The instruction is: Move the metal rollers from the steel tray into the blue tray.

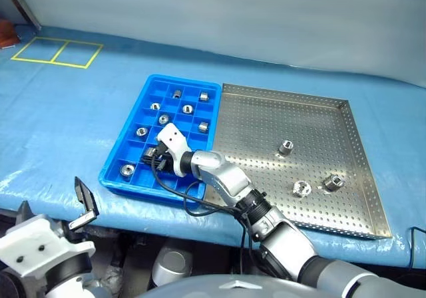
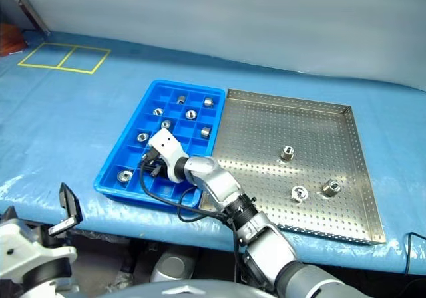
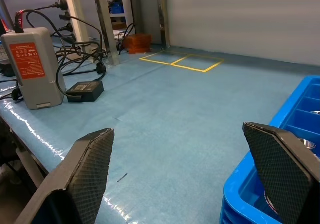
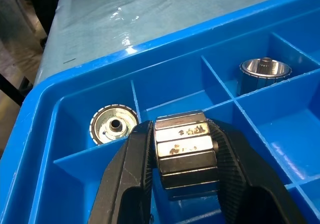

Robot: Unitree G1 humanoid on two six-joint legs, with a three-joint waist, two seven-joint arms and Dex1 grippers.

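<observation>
Rollers: three small shiny silver metal rollers [image 1: 301, 188] lie lower right on the large square perforated steel tray [image 1: 266, 122]; eight sit in the bright blue gridded plastic tray [image 1: 148, 92], centre-left. Right gripper [image 4: 185, 156] clamps a ninth, faceted roller [image 4: 186, 151] over a compartment. Left gripper [image 3: 182, 176] gapes empty. Blue cloth-covered table [image 1: 80, 118].

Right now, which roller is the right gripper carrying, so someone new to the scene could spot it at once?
Find the blue tray left of the steel tray; the right gripper hangs over the tray's near end. Clamped between its black fingers is a faceted metal roller. Unlike the other rollers, it rests in no compartment and lies on neither tray.
</observation>
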